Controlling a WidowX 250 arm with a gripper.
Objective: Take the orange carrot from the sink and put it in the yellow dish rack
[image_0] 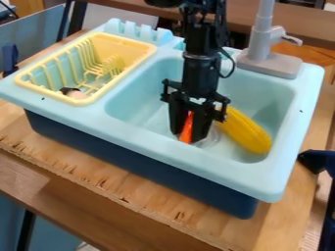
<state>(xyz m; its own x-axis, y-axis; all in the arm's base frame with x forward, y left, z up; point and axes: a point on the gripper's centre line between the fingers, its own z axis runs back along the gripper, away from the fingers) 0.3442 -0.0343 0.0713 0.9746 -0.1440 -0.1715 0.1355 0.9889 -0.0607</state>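
The black gripper (187,133) hangs down into the basin of the light blue toy sink (140,100), left of a yellow corn cob (246,131). A narrow orange-red object (187,128) stands upright between its two fingers, which are shut on it; the fingers hide part of this object. The corn lies at a slant in the right part of the basin, its upper end close beside the gripper. Something clear and shiny shows on the basin floor just right of the fingertips.
A yellow dish rack (91,102) is set into the sink's left side, with a small dark and pinkish item (73,92) at its front corner. A grey faucet (265,54) rises behind the basin's right part. The sink's raised rim surrounds the gripper. Wooden table (163,215) lies in front.
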